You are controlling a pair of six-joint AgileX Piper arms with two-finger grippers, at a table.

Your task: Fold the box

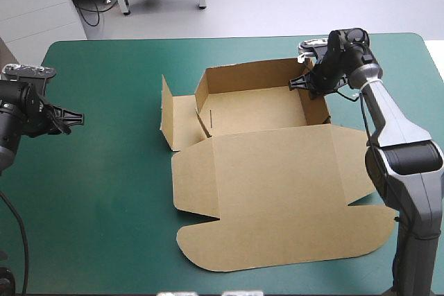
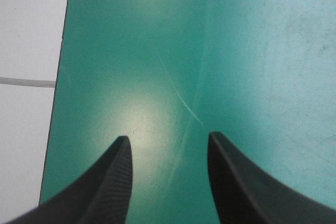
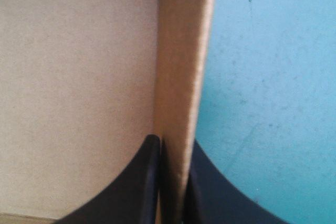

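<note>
We count one brown box [image 1: 263, 164] on one teal-green tabletop [image 1: 111, 185]. There are two pincers, the left pincer [image 1: 73, 119] and the right pincer [image 1: 305, 82], each with two black fingers [image 2: 113, 187], so four in all. One pair stands apart; the other pair pinches a single wall [image 3: 181, 77] of the box. We make out one lid [image 1: 277, 206] lying flat and at least three walls raised.

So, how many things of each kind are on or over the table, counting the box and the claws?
Brown box: 1
Black claws: 2 (left claw, right claw)
Total: 3
</note>
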